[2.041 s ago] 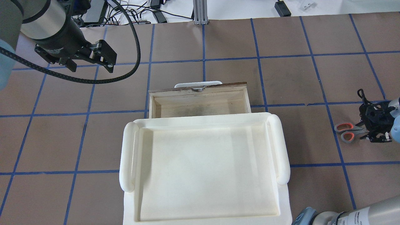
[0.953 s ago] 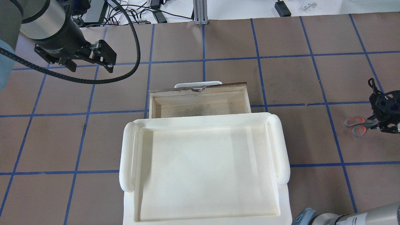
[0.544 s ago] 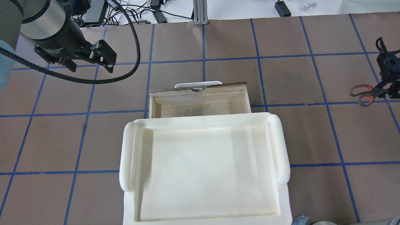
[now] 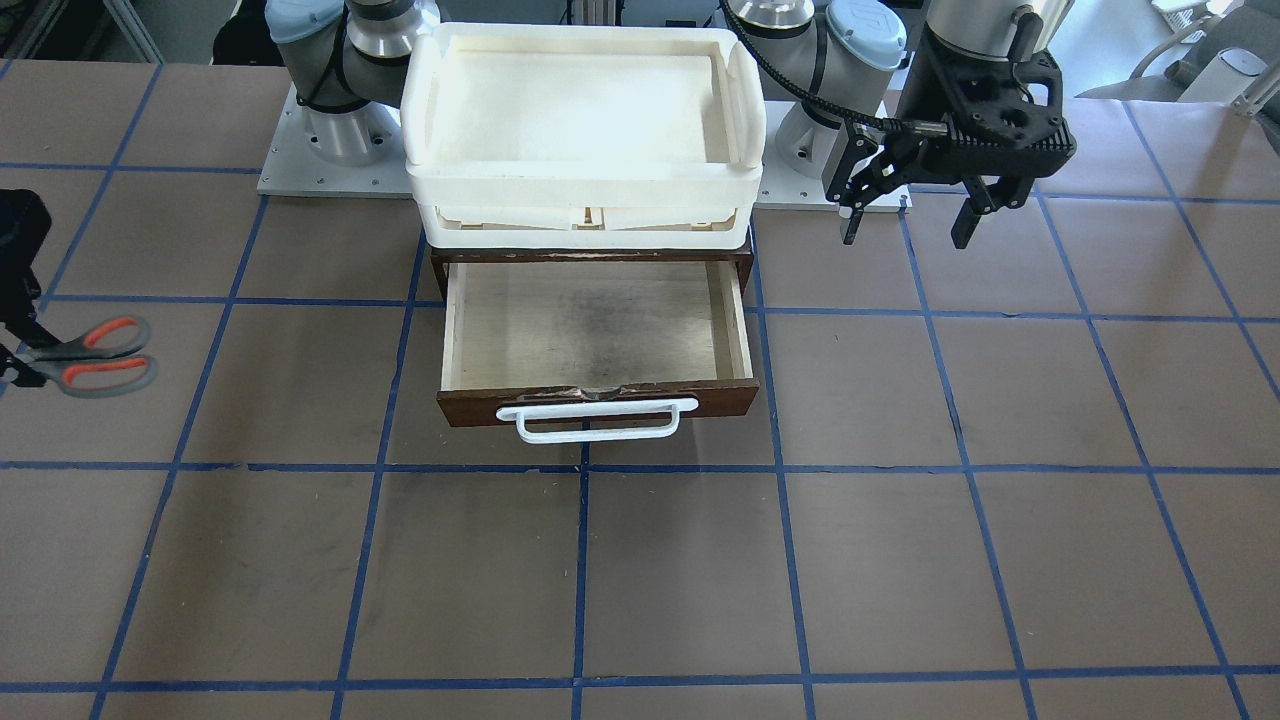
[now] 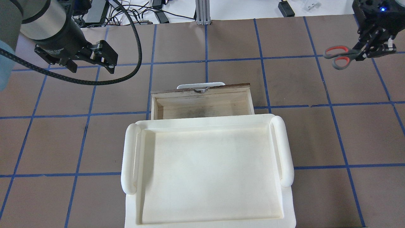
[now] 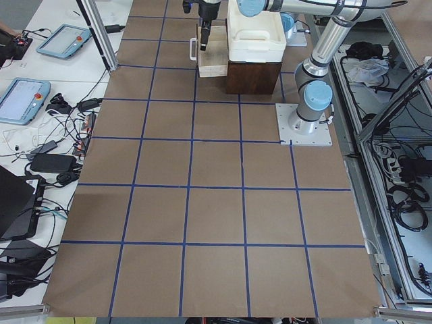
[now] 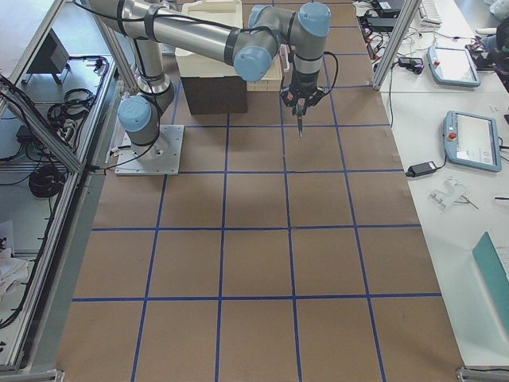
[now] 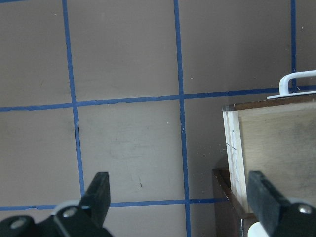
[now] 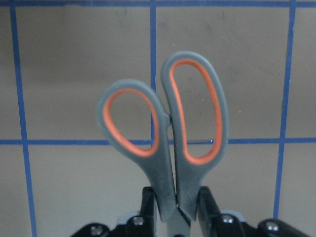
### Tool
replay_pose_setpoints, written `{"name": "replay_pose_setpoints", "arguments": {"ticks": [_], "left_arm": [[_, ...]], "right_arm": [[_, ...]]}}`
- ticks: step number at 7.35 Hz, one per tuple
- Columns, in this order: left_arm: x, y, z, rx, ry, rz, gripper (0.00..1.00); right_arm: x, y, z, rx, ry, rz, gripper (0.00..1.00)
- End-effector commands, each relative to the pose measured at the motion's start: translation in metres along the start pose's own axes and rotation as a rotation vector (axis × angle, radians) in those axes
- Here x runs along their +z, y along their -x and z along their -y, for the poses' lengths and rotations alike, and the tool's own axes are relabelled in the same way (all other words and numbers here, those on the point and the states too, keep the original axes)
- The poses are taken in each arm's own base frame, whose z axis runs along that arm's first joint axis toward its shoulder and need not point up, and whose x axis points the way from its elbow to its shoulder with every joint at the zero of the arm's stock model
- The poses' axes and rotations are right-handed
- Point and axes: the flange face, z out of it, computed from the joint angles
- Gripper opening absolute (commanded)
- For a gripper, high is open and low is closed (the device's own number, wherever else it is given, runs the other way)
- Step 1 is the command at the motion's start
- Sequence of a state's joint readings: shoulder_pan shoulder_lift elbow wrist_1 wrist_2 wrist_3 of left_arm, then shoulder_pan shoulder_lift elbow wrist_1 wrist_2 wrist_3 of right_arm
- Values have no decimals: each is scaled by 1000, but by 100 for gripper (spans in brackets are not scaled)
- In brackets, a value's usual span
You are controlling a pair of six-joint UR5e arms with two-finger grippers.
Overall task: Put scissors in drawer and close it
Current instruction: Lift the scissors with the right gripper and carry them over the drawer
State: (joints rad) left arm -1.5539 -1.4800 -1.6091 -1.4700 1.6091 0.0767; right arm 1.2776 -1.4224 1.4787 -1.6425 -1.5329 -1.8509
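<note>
The scissors (image 5: 340, 57), grey handles lined in orange-red, hang in my right gripper (image 5: 364, 53), which is shut on the blades. They are held above the table, well to the right of the drawer. In the right wrist view the handles (image 9: 165, 133) stick out past the gripper (image 9: 173, 210). In the front view the scissors (image 4: 95, 355) are at the left edge. The dark-brown drawer (image 5: 202, 106) stands pulled out and empty, with its white bar handle (image 4: 597, 420) at the front. My left gripper (image 5: 91, 66) is open and empty, left of the drawer (image 8: 271, 148).
A white plastic tray (image 5: 129, 158) sits on top of the brown cabinet above the drawer. The brown table has blue tape grid lines. Cables and devices lie beyond the far edge. A black cable loops from the left arm (image 5: 136, 47).
My right gripper has lifted the scissors off the table and carried them toward the far edge, then slightly left. The left arm and the drawer have not moved.
</note>
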Motion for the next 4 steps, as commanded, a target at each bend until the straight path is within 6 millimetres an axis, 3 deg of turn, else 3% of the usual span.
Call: {"name": "replay_pose_setpoints", "arguments": {"ticks": [1,4], "left_arm": [[0,0,0,0,-2,0,100],[2,1,2,-1,3,0,100]], "right_arm": [[-9,0,93,60,-63,10,0],[2,28,243,62,-57,37,0]]}}
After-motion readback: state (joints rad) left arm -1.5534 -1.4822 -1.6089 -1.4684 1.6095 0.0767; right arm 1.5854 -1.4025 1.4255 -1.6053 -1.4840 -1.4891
